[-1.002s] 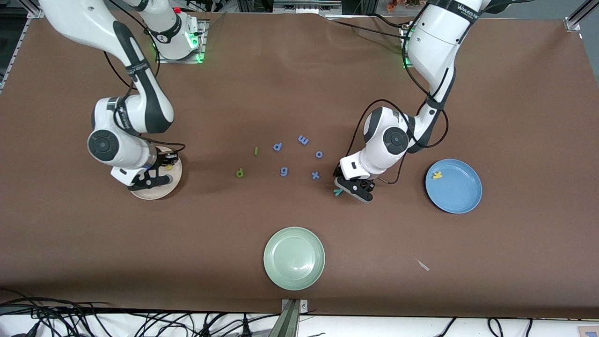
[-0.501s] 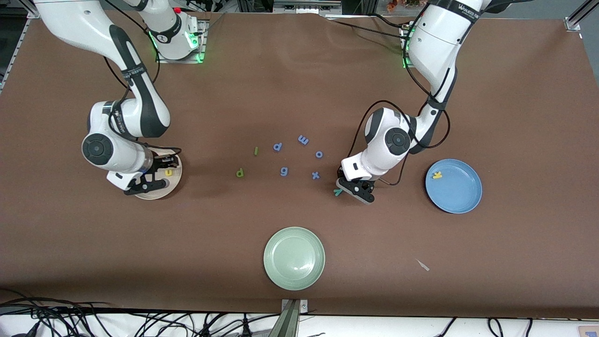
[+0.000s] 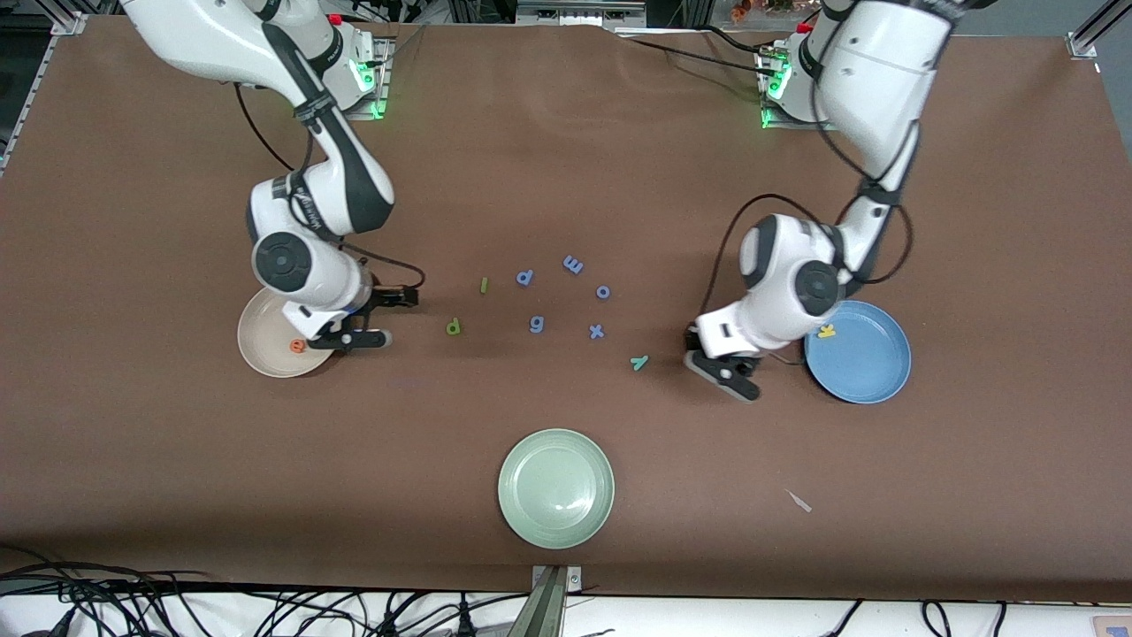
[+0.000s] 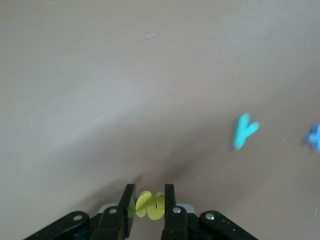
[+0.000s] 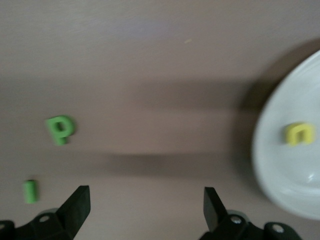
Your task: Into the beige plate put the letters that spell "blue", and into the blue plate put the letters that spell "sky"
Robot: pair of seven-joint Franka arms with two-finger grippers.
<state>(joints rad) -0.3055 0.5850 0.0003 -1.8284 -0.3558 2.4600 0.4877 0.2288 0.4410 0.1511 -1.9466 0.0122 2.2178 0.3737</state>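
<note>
My left gripper (image 3: 730,376) (image 4: 150,190) is shut on the yellow "s" (image 4: 150,205) above the table, between the teal "y" (image 3: 638,362) (image 4: 244,131) and the blue plate (image 3: 862,363). The yellow "k" (image 3: 826,332) lies in that plate. My right gripper (image 3: 396,318) (image 5: 146,195) is open and holds nothing, beside the beige plate (image 3: 261,341) (image 5: 280,170). That plate holds the orange "e" (image 3: 297,345) and the yellow "u" (image 5: 299,134). The dark green "b" (image 3: 453,326) (image 5: 60,129) and the light-green "l" (image 3: 484,285) (image 5: 30,191) lie on the table mid-way.
Several blue letters (image 3: 537,324) lie scattered between the green letters and the teal "y", one of them an "x" (image 3: 597,332) (image 4: 314,139). A pale green plate (image 3: 555,487) sits nearer the front camera. A small scrap (image 3: 799,502) lies on the brown cloth.
My left gripper shut beside the teal "y" and moved toward the blue plate. My right gripper opened over the beige plate, left the yellow "u" there and moved toward the green letters.
</note>
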